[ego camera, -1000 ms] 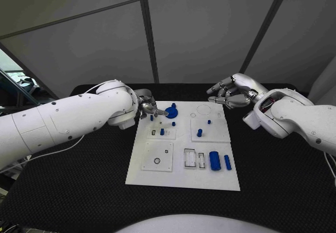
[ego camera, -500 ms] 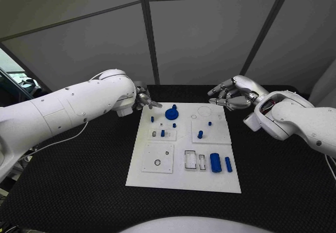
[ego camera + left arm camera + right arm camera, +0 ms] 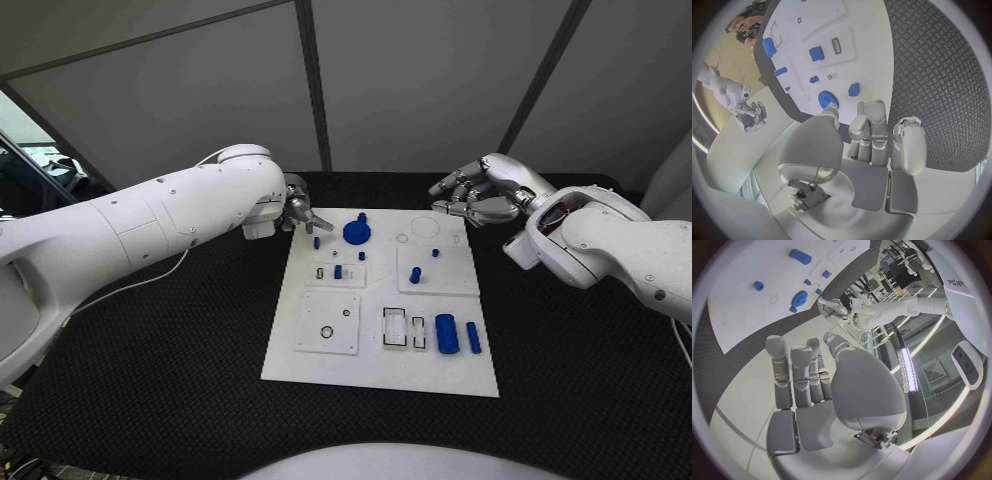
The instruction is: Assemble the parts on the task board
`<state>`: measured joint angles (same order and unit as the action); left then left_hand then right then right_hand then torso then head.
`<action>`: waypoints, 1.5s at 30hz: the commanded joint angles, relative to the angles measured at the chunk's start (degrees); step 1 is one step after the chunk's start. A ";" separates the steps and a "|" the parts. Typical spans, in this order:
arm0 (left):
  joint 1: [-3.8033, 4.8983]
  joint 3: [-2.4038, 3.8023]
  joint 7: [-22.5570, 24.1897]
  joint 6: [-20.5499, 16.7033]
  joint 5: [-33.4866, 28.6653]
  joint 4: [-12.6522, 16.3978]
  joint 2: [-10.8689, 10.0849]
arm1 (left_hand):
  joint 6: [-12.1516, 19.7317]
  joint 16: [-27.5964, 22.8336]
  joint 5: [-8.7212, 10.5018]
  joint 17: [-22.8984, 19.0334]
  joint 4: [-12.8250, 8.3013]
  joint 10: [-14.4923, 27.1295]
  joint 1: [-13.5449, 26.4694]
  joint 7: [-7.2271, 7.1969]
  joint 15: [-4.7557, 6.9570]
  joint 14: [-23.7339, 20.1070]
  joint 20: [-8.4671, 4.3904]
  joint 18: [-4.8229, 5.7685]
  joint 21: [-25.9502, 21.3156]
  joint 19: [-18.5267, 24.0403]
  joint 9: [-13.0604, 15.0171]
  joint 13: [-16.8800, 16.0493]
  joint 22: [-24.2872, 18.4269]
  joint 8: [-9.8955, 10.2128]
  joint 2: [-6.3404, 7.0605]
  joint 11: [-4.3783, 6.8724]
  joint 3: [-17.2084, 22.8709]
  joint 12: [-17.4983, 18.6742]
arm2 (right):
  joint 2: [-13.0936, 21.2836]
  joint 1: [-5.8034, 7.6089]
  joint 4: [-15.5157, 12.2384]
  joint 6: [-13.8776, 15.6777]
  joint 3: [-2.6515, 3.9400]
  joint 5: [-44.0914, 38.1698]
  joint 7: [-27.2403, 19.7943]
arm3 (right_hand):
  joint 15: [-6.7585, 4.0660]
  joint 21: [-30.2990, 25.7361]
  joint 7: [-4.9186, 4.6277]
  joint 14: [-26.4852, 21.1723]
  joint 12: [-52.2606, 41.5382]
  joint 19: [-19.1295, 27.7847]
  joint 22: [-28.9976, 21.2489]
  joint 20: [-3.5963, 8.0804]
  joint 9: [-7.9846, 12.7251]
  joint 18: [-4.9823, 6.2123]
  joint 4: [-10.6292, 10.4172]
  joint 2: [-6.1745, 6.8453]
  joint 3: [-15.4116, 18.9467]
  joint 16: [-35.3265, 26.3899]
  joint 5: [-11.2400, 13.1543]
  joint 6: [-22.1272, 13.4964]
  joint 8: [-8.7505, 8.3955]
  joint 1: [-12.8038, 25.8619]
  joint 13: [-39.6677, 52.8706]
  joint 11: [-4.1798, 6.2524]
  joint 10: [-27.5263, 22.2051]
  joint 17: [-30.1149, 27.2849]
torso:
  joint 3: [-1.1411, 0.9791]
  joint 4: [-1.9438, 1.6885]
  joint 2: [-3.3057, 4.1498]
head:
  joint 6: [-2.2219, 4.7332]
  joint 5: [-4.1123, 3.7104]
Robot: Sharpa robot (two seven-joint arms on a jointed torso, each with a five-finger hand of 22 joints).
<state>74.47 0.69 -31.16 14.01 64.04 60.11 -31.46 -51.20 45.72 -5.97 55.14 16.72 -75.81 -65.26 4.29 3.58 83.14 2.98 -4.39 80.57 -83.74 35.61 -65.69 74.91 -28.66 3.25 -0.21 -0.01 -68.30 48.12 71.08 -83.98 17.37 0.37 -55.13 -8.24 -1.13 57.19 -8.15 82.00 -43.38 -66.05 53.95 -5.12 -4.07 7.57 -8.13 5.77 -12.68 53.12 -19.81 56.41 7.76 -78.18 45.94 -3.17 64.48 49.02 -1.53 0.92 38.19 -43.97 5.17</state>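
Observation:
The white task board (image 3: 325,355) lies in the middle of the black table. A blue gear (image 3: 356,235) stands near its far edge, with small blue pegs (image 3: 338,271) around it and two more pegs (image 3: 415,273) to the right. A blue cylinder (image 3: 446,333) and a blue bar (image 3: 472,337) lie near the front right. My left hand (image 3: 303,213) hovers at the board's far left corner, just left of the gear (image 3: 827,99), fingers (image 3: 873,132) apart and holding nothing. My right hand (image 3: 476,195) hangs beyond the far right corner, fingers (image 3: 801,370) spread and empty.
Black textured mat (image 3: 159,340) surrounds the board on all sides. Empty outlined slots (image 3: 392,325) and a square plate with a small ring (image 3: 327,332) sit on the board's near half. Grey wall panels stand behind the table.
My left hand has drawn back from the gear towards the board's far left corner, and has come down. The right hand has hardly moved.

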 commanded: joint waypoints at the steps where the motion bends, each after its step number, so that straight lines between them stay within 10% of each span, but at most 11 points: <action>1: 0.03 -0.12 0.36 2.79 1.47 -0.50 0.33 | -0.49 0.04 -0.07 0.06 -0.01 -0.22 0.21 0.03 -0.25 0.03 -0.06 1.58 0.18 -0.31 -0.11 0.10 4.31 0.06 -0.57 0.06 -0.41 -0.09 | -0.03 0.12 -0.12 0.12 0.04 0.23 -0.60 | -0.03 -0.31 -0.21 0.13 0.25 -0.03 -0.10 -0.12 0.06 0.72 -0.06 -0.20 -0.40 -0.39 -0.36 0.09 -0.32 -0.28 -0.08 0.05 -0.37 0.00 | 0.00 0.10 -0.08 | 0.02 0.13; 45: -0.14 -0.91 0.84 5.85 0.80 -2.01 1.59 | -1.44 -0.01 -0.46 0.07 -0.80 -0.33 -4.70 -0.63 0.13 0.05 -0.38 1.82 0.91 -0.84 1.08 0.12 5.50 -2.16 -4.85 0.61 -1.23 -0.39 | -0.37 0.12 -0.11 0.39 0.06 0.15 -0.62 | -0.05 -0.52 -0.22 0.13 0.49 -0.03 -0.25 -0.09 0.06 0.75 0.16 -0.16 -0.57 -0.76 -0.40 0.11 -0.33 -0.61 -0.37 0.06 -0.53 -0.22 | -0.04 0.03 -0.12 | -0.71 0.91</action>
<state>74.25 -0.25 -30.95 19.00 65.12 58.16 -29.95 -52.53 45.72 -6.18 55.13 16.11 -76.00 -69.54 3.77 3.58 83.13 2.77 -4.39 81.14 -83.93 36.64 -65.65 74.91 -30.50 -1.39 -0.02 -0.95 -68.51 47.81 71.08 -84.02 17.41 0.38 -55.13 -8.24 -1.13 56.88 -8.15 82.00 -43.04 -66.05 53.75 -5.12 -4.07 7.58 -7.98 5.77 -12.84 52.58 -20.08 56.41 7.76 -78.18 45.63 -3.17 64.48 48.85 -1.54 0.91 38.07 -44.68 6.02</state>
